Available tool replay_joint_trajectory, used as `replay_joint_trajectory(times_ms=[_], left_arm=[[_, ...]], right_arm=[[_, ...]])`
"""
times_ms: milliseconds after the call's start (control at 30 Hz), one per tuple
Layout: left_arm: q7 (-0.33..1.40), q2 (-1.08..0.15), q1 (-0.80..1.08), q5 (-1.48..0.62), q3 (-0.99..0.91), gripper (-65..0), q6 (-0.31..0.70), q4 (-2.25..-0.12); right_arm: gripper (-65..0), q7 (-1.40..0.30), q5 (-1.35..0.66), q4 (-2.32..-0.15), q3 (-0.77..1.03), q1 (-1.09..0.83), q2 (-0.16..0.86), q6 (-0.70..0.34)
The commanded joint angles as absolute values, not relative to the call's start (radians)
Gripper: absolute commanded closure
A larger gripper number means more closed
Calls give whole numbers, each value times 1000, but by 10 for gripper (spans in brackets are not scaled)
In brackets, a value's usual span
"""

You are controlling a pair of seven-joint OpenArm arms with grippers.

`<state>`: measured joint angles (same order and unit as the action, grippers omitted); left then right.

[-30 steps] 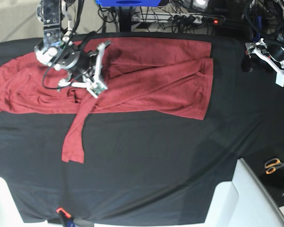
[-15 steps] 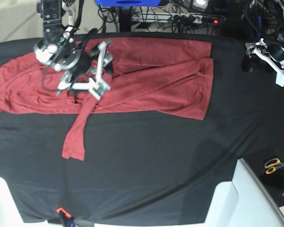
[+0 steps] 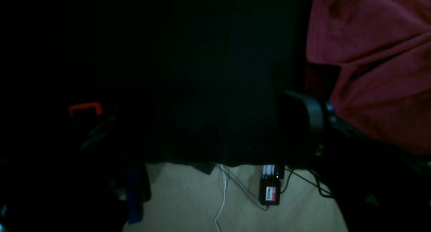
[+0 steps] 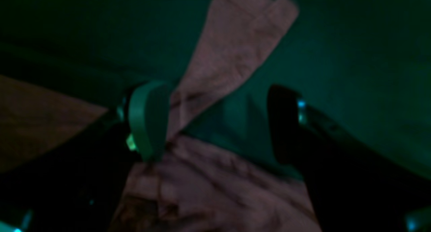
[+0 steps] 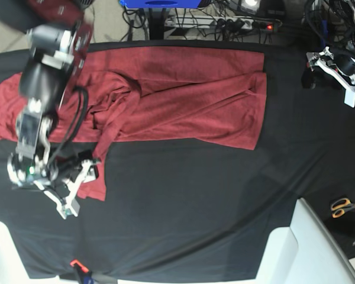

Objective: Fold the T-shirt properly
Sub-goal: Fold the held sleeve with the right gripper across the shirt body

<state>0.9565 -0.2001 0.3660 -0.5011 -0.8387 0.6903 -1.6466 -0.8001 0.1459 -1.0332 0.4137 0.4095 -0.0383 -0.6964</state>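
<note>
- Right gripper [image 5: 77,189] has jaws spread wide, holding nothing; hangs low over the loose sleeve [image 5: 97,168] of the T-shirt [image 5: 189,100], near the cuff end.
- Wrist view: sleeve [image 4: 232,50] runs up between the jaws, cloth touching the left finger [image 4: 148,121], other finger off to the side over black table cover [image 5: 195,219].
- Shirt body lies above & to the right of this gripper, partly folded, bunched where the sleeve joins.
- Left gripper [image 5: 343,77] is parked far off at the table edge, jaws apart, empty as far as visible; only a shirt edge [image 3: 370,57] shows in its cam.
- Step in hand, prob.: grab the cuff, carry the sleeve back onto the body.
- Do it well: center the jaws on the sleeve, pinch all layers near the cuff, lift enough to clear the table, lay it flat w/o twist.
</note>
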Motion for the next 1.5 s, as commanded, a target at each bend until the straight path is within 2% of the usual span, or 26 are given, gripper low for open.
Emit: replay_joint_trajectory(times_ms=[0, 100, 200, 300, 767, 900, 1133, 1200, 1300, 1333, 1400, 1467], left_arm=[[940, -216, 367, -518, -845, -556, 698, -1661], [940, -216, 367, -518, -848, -556, 698, -1661], [940, -216, 369, -518, -852, -556, 698, -1661], [938, -217, 369, -515, -854, -556, 698, -1661], [938, -220, 366, -512, -854, -556, 698, -1661], [938, -220, 364, -513, -854, -556, 698, -1661], [938, -220, 364, -512, -848, -556, 698, -1661], [938, -220, 364, -512, -848, -556, 698, -1661], [938, -220, 367, -512, -851, -556, 698, -1661], [938, -220, 367, -512, -852, -556, 698, -1661], [938, -222, 369, -512, -852, -556, 698, -1661], [938, -222, 369, -510, -852, -556, 698, -1661]], right_arm=[[-413, -757, 136, -987, 414, 456, -30, -698], [-389, -656, 137, -832, 414, 510, -15, -698], [-389, -556, 133, -717, 414, 533, 4, -556], [-389, -476, 133, -656, 414, 535, 7, -509], [-389, -452, 133, -707, 437, 513, 18, -440], [-390, -427, 134, -613, 496, 542, 41, -421], [-377, -384, 133, -452, 501, 578, 76, -426], [-305, -387, 133, -452, 501, 573, 73, -427], [-48, -390, 133, -452, 501, 572, 62, -481], [0, -390, 133, -452, 501, 572, 56, -519], [-21, -406, 133, -453, 493, 572, 53, -584], [0, -453, 133, -490, 493, 567, 50, -648]])
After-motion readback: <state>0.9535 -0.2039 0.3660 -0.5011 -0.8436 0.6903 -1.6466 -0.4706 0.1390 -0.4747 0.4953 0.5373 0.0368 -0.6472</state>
